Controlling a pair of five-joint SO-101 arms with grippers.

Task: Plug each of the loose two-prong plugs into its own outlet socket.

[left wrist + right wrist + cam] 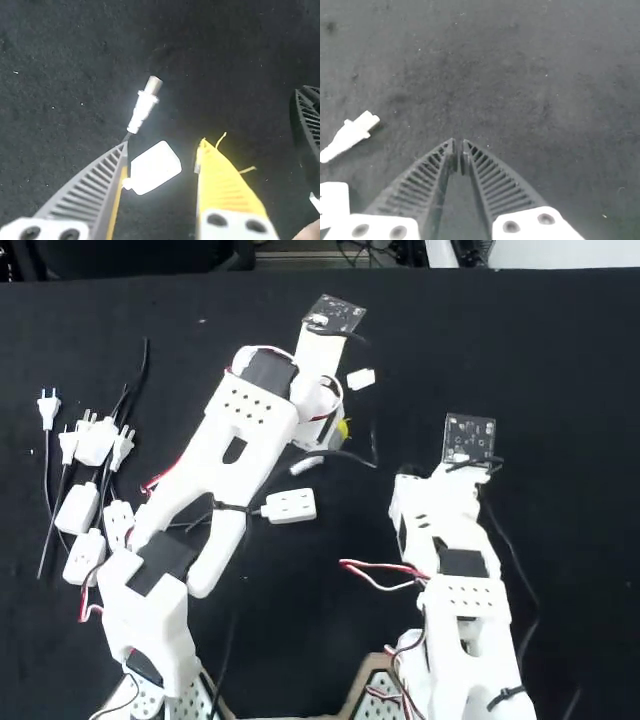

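Observation:
My left gripper (163, 144) is open over the black table, one finger grey (100, 185), the other yellow (220, 180). A small white block-shaped piece (152, 167) lies between them, close against the grey finger. Just beyond the tips lies a slim white plug (144, 105) on a dark cable. From above, the left gripper (325, 440) hangs near a loose plug (307, 467) and a white outlet socket (291, 505). My right gripper (456, 150) is shut on nothing above bare mat, with a white plug (350, 135) off to one side. In the high view the right gripper (405, 480) is right of the socket.
Several more white plugs (95, 440) and sockets (85, 530) with black cables are bunched at the table's left. Another small white piece (361, 379) behind the left gripper's fingers is part of that gripper. A black gripper tip (305, 120) shows at the edge of the left wrist view.

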